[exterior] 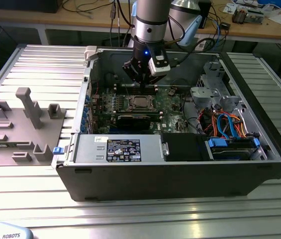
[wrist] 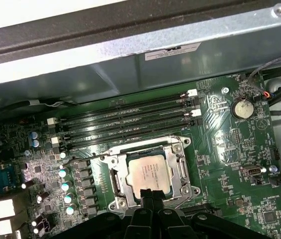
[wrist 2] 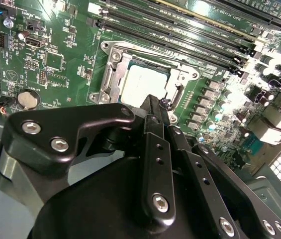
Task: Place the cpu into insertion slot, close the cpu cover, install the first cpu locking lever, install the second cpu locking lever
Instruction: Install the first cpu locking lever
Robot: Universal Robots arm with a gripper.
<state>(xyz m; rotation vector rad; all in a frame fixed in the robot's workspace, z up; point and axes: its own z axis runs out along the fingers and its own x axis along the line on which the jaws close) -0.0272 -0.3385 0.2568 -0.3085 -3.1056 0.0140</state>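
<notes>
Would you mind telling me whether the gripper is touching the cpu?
Cannot tell. In both wrist views the gripper overlaps the cpu's edge, but neither shows contact or a gap.

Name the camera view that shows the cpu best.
The first wrist view: the cpu lies framed by the cpu cover, mostly unobstructed. The second wrist view shows it partly behind the gripper; the exterior view shows it small.

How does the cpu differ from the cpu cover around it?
The cpu is a solid, flat, pale grey square; the cpu cover is a shinier metal frame with a large square opening. The cpu lies inside; the cpu cover surrounds and is larger. Both are square, metallic and lie flat on the green motherboard.
</notes>
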